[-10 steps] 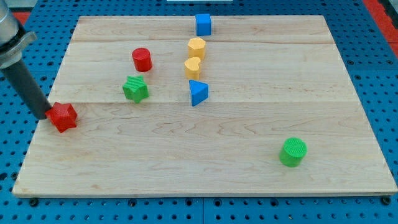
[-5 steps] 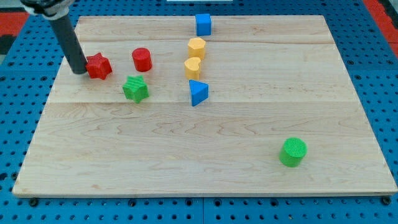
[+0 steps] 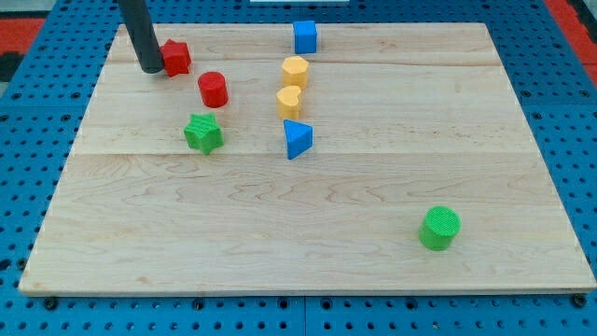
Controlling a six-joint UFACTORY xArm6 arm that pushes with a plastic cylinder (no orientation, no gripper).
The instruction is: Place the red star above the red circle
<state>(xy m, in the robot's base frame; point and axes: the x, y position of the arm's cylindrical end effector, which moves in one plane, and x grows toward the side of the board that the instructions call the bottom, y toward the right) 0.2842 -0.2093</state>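
The red star (image 3: 175,57) lies near the board's top left, up and to the left of the red circle (image 3: 213,89). My tip (image 3: 150,68) rests on the board right against the star's left side. The dark rod rises from there out of the view's top. A small gap separates the star from the circle.
A green star (image 3: 202,133) lies below the red circle. A yellow hexagon (image 3: 295,71), a yellow heart (image 3: 289,101) and a blue triangle (image 3: 298,139) stand in a column at centre. A blue cube (image 3: 305,37) is at the top, a green circle (image 3: 439,228) at lower right.
My tip has pushed the red star from the board's left edge up and to the right, to a spot up-left of the red circle. The other blocks have not moved.
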